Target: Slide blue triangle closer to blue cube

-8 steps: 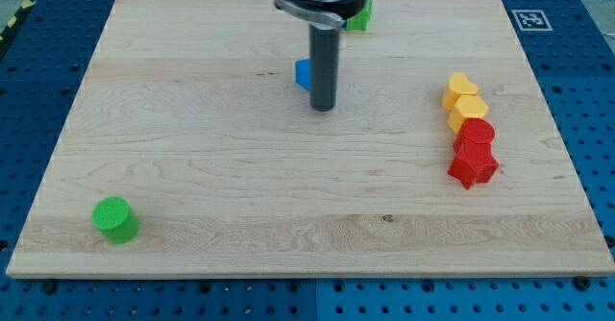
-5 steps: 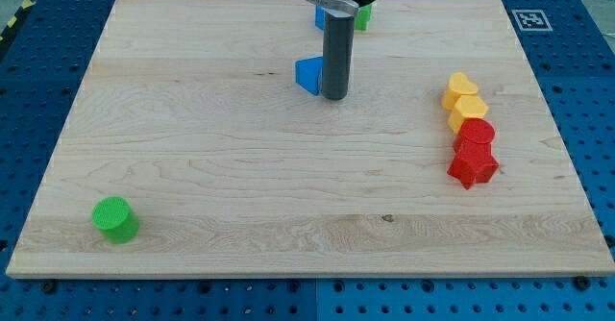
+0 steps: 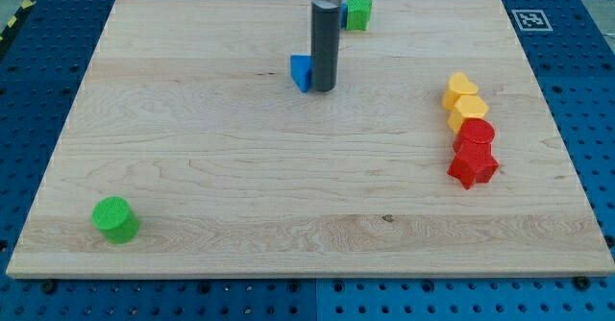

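The blue triangle (image 3: 302, 72) is sitting near the board's (image 3: 192, 167) top middle, pressed against the left side of my tip (image 3: 323, 89), which is holding nothing. Contact is off-centre, so I judge the triangle could be slipping sideways instead of travelling upward. The blue cube is hiding behind the rod, beside the green block (image 3: 357, 12).

My tip (image 3: 323, 89) right beside blue triangle (image 3: 302, 72)

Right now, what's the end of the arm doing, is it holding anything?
No pincer here, only a rod; it holds nothing.
My tip sits against the blue triangle, on its right in the view.
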Tool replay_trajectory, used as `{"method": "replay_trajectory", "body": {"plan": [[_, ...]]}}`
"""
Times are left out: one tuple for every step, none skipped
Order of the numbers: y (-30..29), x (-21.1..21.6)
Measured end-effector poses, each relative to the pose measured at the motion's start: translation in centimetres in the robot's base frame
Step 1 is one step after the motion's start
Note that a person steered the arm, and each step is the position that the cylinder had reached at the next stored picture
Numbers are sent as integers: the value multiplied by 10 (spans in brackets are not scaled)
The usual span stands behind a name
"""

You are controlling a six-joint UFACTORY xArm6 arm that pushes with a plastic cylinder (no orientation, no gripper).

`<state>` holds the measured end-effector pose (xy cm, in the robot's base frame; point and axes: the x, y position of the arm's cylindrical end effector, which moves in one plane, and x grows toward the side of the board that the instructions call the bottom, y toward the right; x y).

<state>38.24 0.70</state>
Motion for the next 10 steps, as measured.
{"method": "replay_trajectory", "body": {"plan": [[-15,0],[-38,0],[-55,-2],[-58,-15],[-58,-31],[-58,-39],[-50,-15],[-32,10],[-8,10],[-2,-20]]}}
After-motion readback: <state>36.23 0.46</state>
